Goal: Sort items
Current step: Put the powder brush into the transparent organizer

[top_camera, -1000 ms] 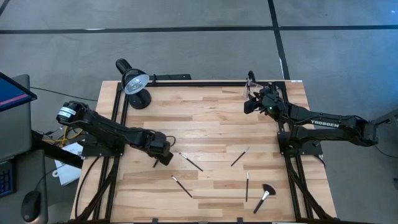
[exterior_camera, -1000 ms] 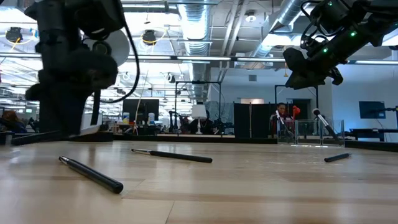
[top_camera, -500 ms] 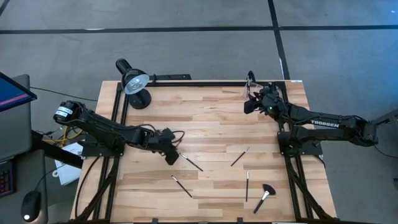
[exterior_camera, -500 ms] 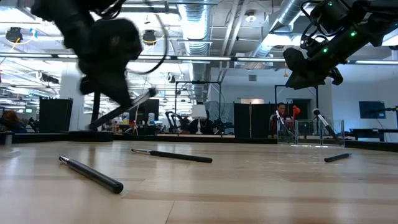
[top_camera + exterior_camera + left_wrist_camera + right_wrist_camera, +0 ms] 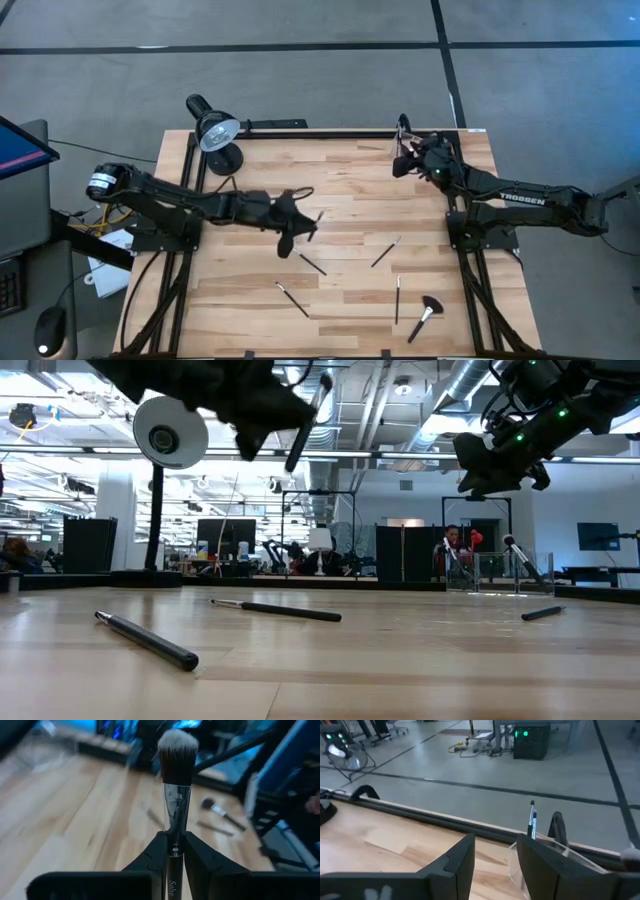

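Left gripper [image 5: 172, 851] clamped on black-handled brush [image 5: 176, 795], bristles projecting ahead, lower handle hidden between jaws; right gripper [image 5: 495, 855] parted, empty, container [image 5: 555, 857] beyond partly cut off.

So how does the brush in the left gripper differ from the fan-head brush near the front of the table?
The held brush is clamped in the left gripper and lifted off the table; the fan brush lies flat on the wood, untouched. The held brush has a dense rounded head with pale tips; the fan brush has a wide, flat black head. Both have slim handles.
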You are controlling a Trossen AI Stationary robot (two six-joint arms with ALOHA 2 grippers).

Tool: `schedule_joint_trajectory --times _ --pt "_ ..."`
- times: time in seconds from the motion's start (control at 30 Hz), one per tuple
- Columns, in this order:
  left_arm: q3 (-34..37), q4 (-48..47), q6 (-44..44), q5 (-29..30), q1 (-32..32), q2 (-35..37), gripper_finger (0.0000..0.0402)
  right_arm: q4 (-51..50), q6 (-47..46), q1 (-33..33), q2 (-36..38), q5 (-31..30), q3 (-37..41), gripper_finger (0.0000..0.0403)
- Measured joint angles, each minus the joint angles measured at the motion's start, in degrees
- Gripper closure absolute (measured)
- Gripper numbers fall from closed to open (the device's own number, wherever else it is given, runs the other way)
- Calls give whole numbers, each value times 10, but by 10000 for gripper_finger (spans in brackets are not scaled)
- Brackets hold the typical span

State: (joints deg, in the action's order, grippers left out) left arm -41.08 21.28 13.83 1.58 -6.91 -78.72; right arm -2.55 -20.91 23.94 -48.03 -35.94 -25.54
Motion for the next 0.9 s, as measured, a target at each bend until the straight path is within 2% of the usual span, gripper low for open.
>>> schedule_joint_trajectory --times 0.27,0.37,0.47,0.6,0.67,0.77,0.9 --pt "0 93 -70 -63 59 0 361 19 -9 0 0 1 0 268" --pt "0 135 -78 -80 74 0 361 32 -56 -3 0 10 0 268" --pt "0 157 -88 -88 84 0 361 71 -64 -22 0 60 0 269" --pt "0 161 -91 -89 100 0 361 171 59 -71 0 220 0 268" --pt "0 162 -91 -89 108 0 361 220 84 -99 0 268 0 269" --pt "0 169 -91 -94 118 0 361 250 117 -141 0 287 0 270" --pt "0 214 -93 -130 121 -12 361 273 167 -197 -9 296 0 264"
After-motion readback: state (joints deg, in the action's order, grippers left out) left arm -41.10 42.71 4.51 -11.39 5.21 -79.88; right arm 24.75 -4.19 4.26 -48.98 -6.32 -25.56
